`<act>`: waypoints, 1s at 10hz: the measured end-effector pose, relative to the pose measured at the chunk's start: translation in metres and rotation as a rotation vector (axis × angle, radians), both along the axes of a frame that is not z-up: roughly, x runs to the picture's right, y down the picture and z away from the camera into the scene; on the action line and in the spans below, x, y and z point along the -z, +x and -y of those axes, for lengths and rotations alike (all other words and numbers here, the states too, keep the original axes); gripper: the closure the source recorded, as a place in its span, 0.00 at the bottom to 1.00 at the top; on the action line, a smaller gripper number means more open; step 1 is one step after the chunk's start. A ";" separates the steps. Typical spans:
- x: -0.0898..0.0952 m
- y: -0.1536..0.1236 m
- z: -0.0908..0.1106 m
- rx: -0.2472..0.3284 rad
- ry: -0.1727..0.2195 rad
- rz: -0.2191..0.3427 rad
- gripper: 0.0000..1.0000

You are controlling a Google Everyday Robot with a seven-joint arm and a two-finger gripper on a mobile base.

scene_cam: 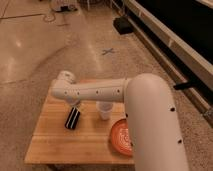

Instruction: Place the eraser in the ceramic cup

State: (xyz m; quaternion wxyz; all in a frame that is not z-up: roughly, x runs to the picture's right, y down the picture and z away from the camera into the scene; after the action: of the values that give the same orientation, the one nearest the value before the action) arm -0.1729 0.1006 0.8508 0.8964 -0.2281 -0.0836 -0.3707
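Observation:
The eraser (73, 118), a flat black block with a pale stripe, lies on the wooden table (60, 142) left of centre. The ceramic cup (104, 110), small and whitish, stands upright to the right of the eraser. My white arm reaches from the lower right across the table. The gripper (76, 103) is at the arm's far end, just above the eraser's upper end, mostly hidden under the wrist.
A round orange-red plate (120, 136) with white swirls lies right of the cup, partly hidden by my arm. The table stands on a speckled floor with a cross mark (107, 51). A dark ledge (165, 45) runs along the right.

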 end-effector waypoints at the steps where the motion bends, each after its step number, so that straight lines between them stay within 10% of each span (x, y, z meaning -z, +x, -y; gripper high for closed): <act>1: -0.005 -0.004 -0.004 0.012 -0.023 0.041 0.20; 10: -0.043 -0.026 -0.040 0.164 -0.164 0.195 0.22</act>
State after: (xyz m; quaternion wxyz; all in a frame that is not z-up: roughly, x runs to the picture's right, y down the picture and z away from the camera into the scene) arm -0.1991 0.1401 0.8933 0.8291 -0.2698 -0.1814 -0.4548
